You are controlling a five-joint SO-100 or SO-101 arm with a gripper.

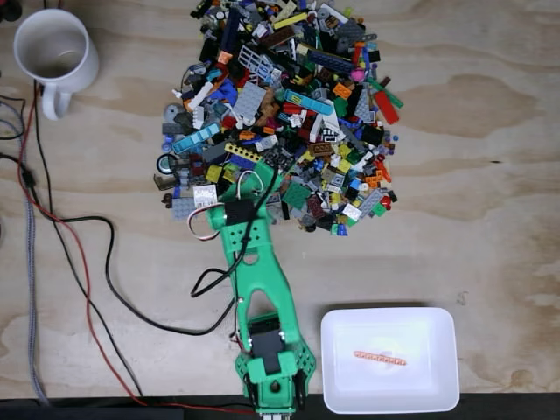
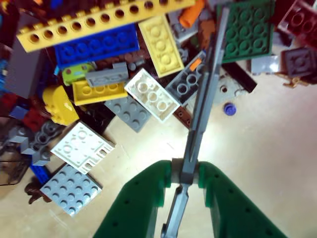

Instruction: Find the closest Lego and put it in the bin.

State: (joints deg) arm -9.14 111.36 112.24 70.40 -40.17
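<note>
The green plastic gripper (image 2: 185,171) is clamped on a long, thin grey plastic Lego bar (image 2: 200,116), pinching it low on its length between 2 smooth, rounded fingers (image 2: 148,191). In the wrist view the bar's long axis runs from the bottom centre up and slightly right, its far end pointing over a dark green studded square plate (image 2: 247,32) at the edge of the heap. Its near end pokes out below the fingers.

Around it lie hard, glossy bricks: a white 2-by-3 studded brick (image 2: 152,94) just left of the bar, a pale yellow studded brick (image 2: 161,44) farther away, a blue studded plate (image 2: 96,47), and a long yellow beam with round holes (image 2: 94,22) across the far left. A light grey square plate (image 2: 71,188) sits near left on bare wood.

In the fixed view the green 3D-printed arm (image 1: 258,280) reaches from the near edge to the near edge of the multicoloured Lego pile (image 1: 280,114) on the pale, grainy plywood bench (image 1: 490,175). A white rectangular plastic bin (image 1: 389,359) with rounded corners sits near right, holding 1 orange strip (image 1: 379,357). A white ceramic mug (image 1: 54,52) stands far left, and black and red cables (image 1: 96,289) trail along the left.
</note>
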